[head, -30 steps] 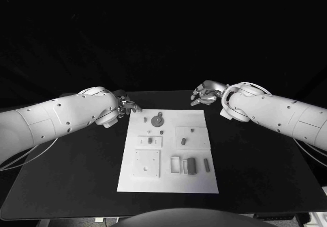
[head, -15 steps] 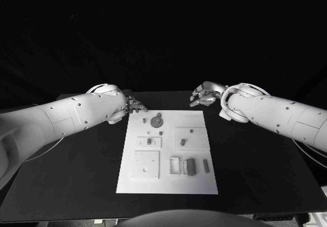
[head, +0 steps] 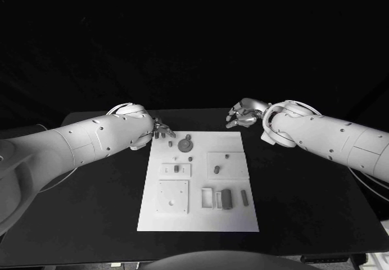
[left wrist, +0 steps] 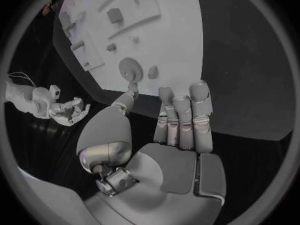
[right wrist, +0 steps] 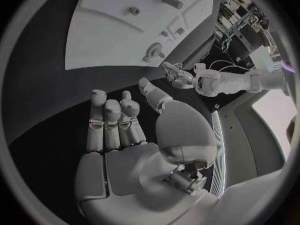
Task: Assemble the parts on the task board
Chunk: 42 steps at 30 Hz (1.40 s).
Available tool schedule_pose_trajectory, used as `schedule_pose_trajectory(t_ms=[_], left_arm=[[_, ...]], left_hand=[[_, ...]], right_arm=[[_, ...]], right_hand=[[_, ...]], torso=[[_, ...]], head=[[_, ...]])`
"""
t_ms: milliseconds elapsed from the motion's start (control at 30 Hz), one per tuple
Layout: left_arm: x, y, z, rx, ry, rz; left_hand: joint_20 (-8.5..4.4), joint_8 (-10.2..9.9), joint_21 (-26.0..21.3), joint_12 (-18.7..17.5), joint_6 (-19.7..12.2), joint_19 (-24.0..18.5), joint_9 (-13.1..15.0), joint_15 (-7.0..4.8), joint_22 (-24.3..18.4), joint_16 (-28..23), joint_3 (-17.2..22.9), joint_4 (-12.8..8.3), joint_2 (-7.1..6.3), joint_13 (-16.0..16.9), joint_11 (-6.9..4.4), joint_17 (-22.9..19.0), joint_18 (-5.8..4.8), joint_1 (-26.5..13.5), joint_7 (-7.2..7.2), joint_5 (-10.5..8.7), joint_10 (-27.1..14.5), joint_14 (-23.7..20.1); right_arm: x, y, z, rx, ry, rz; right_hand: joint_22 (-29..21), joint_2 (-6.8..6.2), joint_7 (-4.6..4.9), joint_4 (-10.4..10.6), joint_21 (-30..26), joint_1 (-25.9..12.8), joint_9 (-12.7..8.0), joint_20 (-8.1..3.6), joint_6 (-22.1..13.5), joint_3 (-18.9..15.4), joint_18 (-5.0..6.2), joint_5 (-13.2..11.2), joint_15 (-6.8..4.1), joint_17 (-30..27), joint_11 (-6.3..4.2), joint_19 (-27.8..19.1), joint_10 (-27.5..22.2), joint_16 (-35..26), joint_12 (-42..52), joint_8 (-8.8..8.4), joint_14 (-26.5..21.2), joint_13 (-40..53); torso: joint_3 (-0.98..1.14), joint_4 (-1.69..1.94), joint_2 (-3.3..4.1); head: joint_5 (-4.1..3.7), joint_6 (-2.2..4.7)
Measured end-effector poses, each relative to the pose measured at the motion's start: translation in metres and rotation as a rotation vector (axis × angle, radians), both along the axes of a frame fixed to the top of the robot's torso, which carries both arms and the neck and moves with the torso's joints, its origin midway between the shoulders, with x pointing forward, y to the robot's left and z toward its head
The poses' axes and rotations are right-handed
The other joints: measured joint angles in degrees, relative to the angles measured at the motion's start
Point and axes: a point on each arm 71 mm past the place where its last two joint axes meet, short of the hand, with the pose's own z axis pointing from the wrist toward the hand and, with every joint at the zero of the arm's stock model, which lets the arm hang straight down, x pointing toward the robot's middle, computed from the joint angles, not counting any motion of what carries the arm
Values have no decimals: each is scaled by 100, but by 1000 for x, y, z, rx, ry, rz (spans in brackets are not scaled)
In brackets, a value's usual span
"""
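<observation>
Centred on the black table (head: 97, 214), the task board (head: 198, 222) is carrying its grey parts (head: 227, 198). Left hand (head: 159, 130) and right hand (head: 243, 114) are hovering at its far corners, fingers apart, holding nothing.

The task board (head: 198, 219) lies in the middle of the table (head: 324, 197), its long side running away from the robot. The left hand (head: 161, 130) sits just beside the board's far left corner, the right hand (head: 243, 114) beyond its far right corner. On the board, a round part (head: 186, 145) lies at the far end and a row of small parts (head: 226, 198) near the front right.
</observation>
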Motion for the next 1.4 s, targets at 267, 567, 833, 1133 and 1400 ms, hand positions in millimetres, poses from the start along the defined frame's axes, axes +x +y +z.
schedule_pose_trajectory(t_ms=[267,567,833,1133,1400], left_arm=[[0,0,-3,9,13,-2],[3,7,-7,15,18,11],[3,7,-9,-7,30,12],[4,8,-10,-29,35,16],[1,2,-21,-38,55,10]], left_hand=[[9,0,0,0,41,9,-34,0,22,0,-91,-91,91,12,-1,0,-1,22,42,70,1,0],[10,91,0,0,83,9,-59,-20,48,0,-140,-267,285,18,-40,-5,-23,112,106,81,7,-22],[10,117,0,0,84,9,-75,-19,60,0,-172,-299,341,17,-40,-7,-24,101,106,81,7,-22],[11,144,0,0,128,10,-84,-19,69,24,-202,-329,341,23,-40,-7,-24,101,82,81,6,-22],[20,144,0,0,138,19,-99,-34,84,24,-202,-360,341,27,-60,-7,-24,101,87,103,27,-6]], right_arm=[[0,2,0,2,0,4],[-1,3,0,3,0,6],[-1,6,0,4,0,11],[-1,6,0,5,0,11],[-1,8,0,6,0,14]], right_hand=[[0,0,-1,0,0,0,-1,0,-1,0,0,0,1,0,0,0,0,0,0,0,-1,0],[0,0,11,0,0,0,4,0,13,0,0,0,5,0,-1,0,1,0,0,0,-5,0],[0,22,11,0,0,-22,4,0,14,0,-1,0,7,0,5,0,-5,0,0,0,-7,0],[0,22,10,0,0,-22,4,0,13,0,0,0,8,0,5,0,-6,0,0,0,-8,0],[0,22,9,0,0,-22,9,0,13,0,0,0,9,0,4,0,-5,0,0,0,-9,1]], torso=[[0,-8,8],[3,-7,7],[4,0,2],[3,0,2],[3,1,4]], head=[[-24,-16],[-42,5],[-23,6],[-28,6],[-30,-2]])
